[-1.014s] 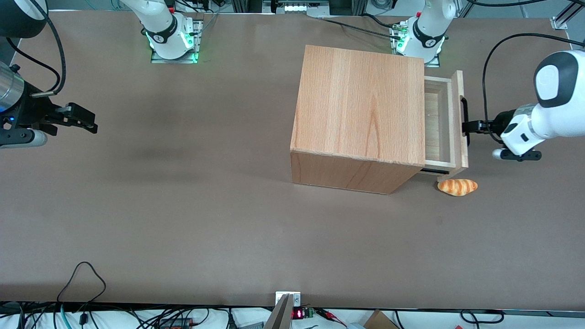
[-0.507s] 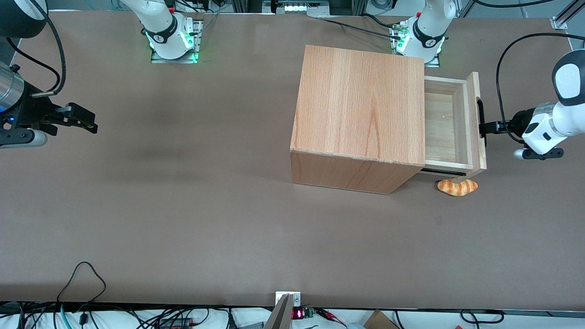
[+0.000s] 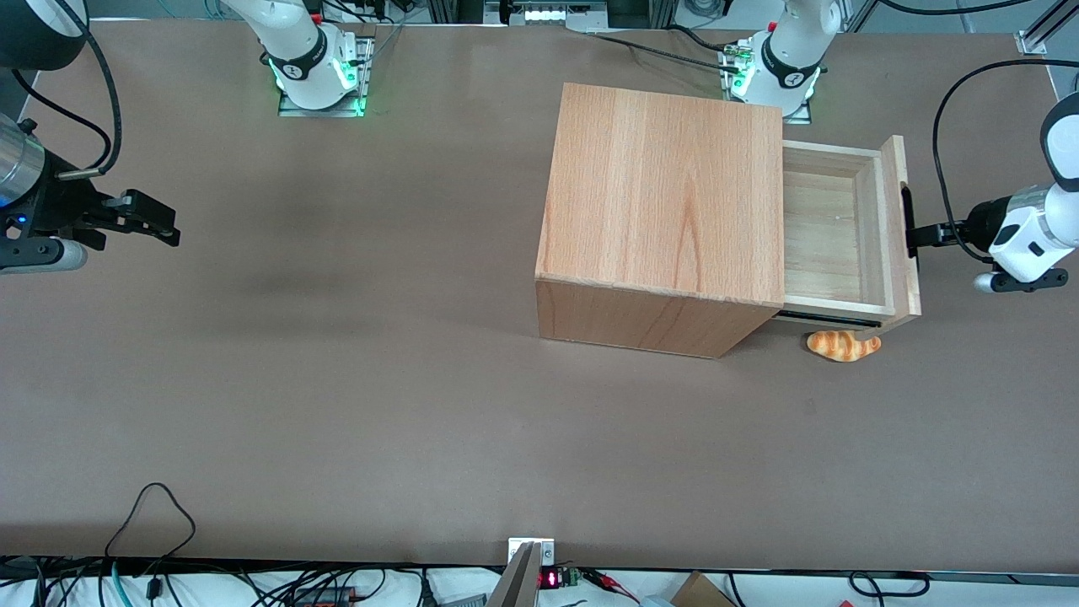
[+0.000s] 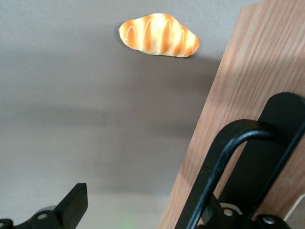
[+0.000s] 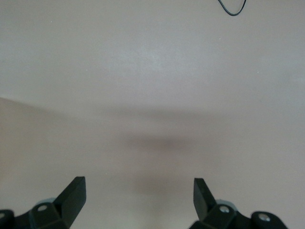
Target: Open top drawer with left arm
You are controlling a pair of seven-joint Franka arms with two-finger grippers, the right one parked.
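The top drawer [image 3: 830,232] stands pulled well out of the wooden cabinet [image 3: 666,202], its pale inside showing. Its front panel [image 3: 899,181] carries a black bar handle [image 3: 908,221]. The left arm's black gripper [image 3: 920,236] is at the handle, in front of the drawer. In the left wrist view the gripper [image 4: 138,202] is open: one finger [image 4: 74,202] stands free over the table, and the other is hidden by the handle bar [image 4: 224,157] against the front panel [image 4: 248,71].
A striped bread roll [image 3: 843,345] lies on the brown table [image 3: 337,379] just below the drawer's nearer corner, nearer to the front camera; it also shows in the left wrist view [image 4: 159,36]. The arm bases stand at the table's farther edge.
The drawer has slid farther out of the cabinet toward the working arm's end. The left gripper has moved the same way with the handle. The bread roll has stayed put.
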